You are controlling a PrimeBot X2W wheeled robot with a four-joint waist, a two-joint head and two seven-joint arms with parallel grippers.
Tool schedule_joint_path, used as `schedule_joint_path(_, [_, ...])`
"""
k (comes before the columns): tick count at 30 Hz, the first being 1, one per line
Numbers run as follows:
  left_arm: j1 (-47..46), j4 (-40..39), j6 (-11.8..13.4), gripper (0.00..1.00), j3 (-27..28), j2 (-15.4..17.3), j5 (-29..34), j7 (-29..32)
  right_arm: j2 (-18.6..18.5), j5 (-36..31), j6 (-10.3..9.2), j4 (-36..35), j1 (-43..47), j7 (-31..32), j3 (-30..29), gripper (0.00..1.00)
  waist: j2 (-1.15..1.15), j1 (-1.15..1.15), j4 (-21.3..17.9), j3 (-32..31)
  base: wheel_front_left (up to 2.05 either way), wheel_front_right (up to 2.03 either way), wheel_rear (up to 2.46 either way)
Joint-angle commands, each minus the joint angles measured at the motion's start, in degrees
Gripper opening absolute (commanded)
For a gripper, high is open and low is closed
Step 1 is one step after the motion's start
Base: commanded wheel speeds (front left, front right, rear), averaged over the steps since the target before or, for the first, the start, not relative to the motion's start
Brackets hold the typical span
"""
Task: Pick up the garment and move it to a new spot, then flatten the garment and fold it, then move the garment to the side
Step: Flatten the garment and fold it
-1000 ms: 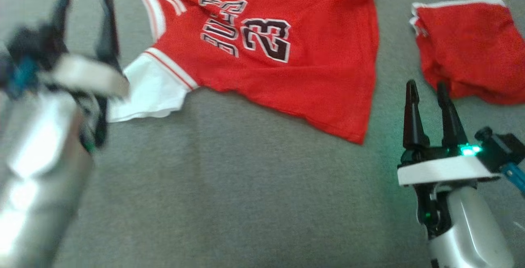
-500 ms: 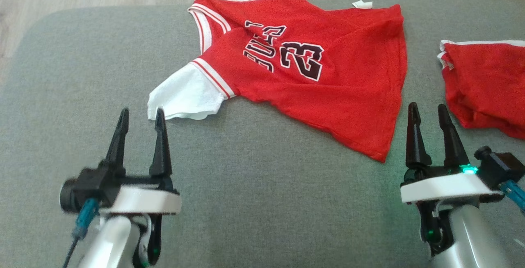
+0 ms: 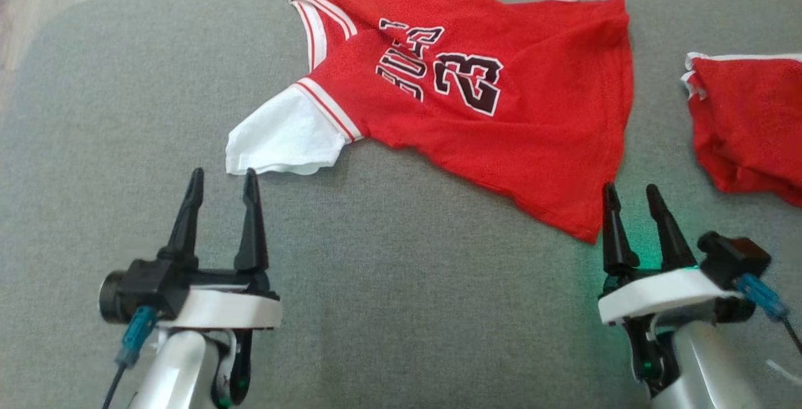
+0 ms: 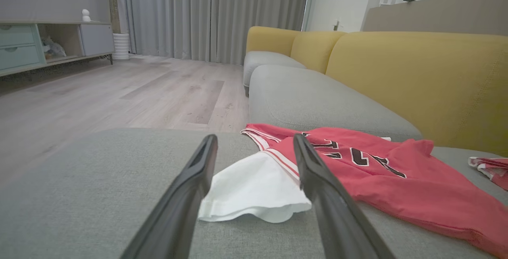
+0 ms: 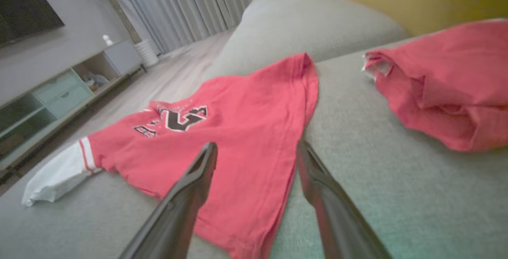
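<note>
**Operator:** State the position of the garment.

**Technician:** The red fabric jersey with the dark number 23 and white-striped trim lies spread out on the grey woven sofa seat, at the far centre. Its white short sleeve points to the near left. Its lowest hem corner points to the near right.

**Operator:** State the condition of the left gripper.

**Technician:** The left gripper is at the near left of the seat. Its two long dark fingers stand apart with nothing between them. The tips are just beside the near edge of the white short sleeve. I cannot tell whether they touch it. In the left wrist view the sleeve lies in line with the gap between the fingers.

**Operator:** State the condition of the right gripper.

**Technician:** The right gripper is at the near right. Its fingers also stand apart and hold nothing. The tips are just beside the near-right hem corner of the jersey. A green light glows at its base.

**Operator:** List the other items.

**Technician:** A second, crumpled red cloth item with white trim lies at the far right of the seat, apart from the jersey. A yellow upholstered backrest rises beyond the seat. A pale wooden floor lies to the left.
</note>
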Motion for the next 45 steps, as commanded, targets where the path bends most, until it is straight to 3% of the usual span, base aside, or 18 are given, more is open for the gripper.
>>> schedule_joint_path(1, [-2.5, -1.3, -0.4, 1.00, 2.6, 0.1, 0.9, -0.3, -0.1, -0.4, -0.04, -0.3, -2.9, 0.8, 1.5, 1.00, 0.00, 0.00, 0.2, 0.6, 0.00, 0.00, 0.00])
schedule_joint_path(17, [-4.1, 0.1, -4.0, 1.00, 5.3, -3.2, 5.2, -0.3, -0.1, -1.6, -0.04, 15.5, -8.8, 7.7, 3.1, 1.00, 0.00, 0.00, 2.8, 2.6, 0.00, 0.00, 0.00])
schedule_joint_path(18, [-4.0, 0.2, -4.1, 1.00, 5.5, -3.3, 5.4, -0.3, -0.1, -1.6, -0.04, 15.9, -9.0, 7.8, 3.5, 0.89, 0.00, 0.00, 2.8, 2.5, 0.00, 0.00, 0.00])
schedule_joint_path(19, [-4.0, 0.2, -4.3, 1.00, 5.7, -3.4, 5.6, -0.3, -0.1, -1.8, -0.04, 16.2, -9.2, 7.6, 3.7, 0.05, 0.00, 0.00, 2.8, 2.4, 0.00, 0.00, 0.00])
schedule_joint_path(20, [-3.9, 0.3, -4.4, 1.00, 6.0, -3.5, 5.8, -0.3, -0.1, -2.3, -0.04, 16.4, -9.4, 7.2, 3.7, 0.00, 0.00, 0.00, 2.7, 2.2, 0.00, 0.00, 0.00])
schedule_joint_path(22, [-3.6, 0.5, -4.6, 1.00, 6.6, -3.6, 6.1, -0.3, -0.1, -3.6, -0.04, 16.6, -9.6, 6.4, 2.9, 0.00, 0.00, 0.00, 2.3, 1.7, 0.00, 0.00, 0.00])
schedule_joint_path(31, [-2.2, 0.9, -5.3, 1.00, 8.2, -4.4, 7.4, -0.3, -0.1, -12.9, -0.04, 12.1, -7.7, 6.6, -11.9, 0.00, 0.00, 0.00, -1.0, -1.7, 0.00, 0.00, 0.00])
schedule_joint_path(38, [-1.8, 1.5, -6.0, 1.00, 8.7, -4.8, 8.0, -0.3, -0.1, -14.6, -0.04, 6.4, -5.0, 10.5, -14.4, 0.00, 0.00, 0.00, -2.1, -2.7, 0.00, 0.00, 0.00])
schedule_joint_path(39, [-1.8, 1.6, -6.1, 1.00, 8.8, -4.9, 8.0, -0.3, -0.1, -14.6, -0.04, 5.8, -4.8, 10.6, -14.6, 0.45, 0.00, 0.00, -2.2, -2.8, 0.00, 0.00, 0.00])
schedule_joint_path(40, [-1.8, 1.7, -6.2, 1.00, 8.9, -4.9, 8.1, -0.3, -0.1, -14.4, -0.04, 5.2, -4.6, 10.4, -14.6, 1.00, 0.00, 0.00, -2.2, -2.8, 0.00, 0.00, 0.00])
schedule_joint_path(45, [-2.2, 2.7, -6.7, 1.00, 9.0, -4.8, 8.4, -0.3, -0.1, -12.2, -0.04, 1.6, -4.5, 6.9, -13.4, 1.00, 0.00, 0.00, -2.9, -2.7, 0.00, 0.00, 0.00])
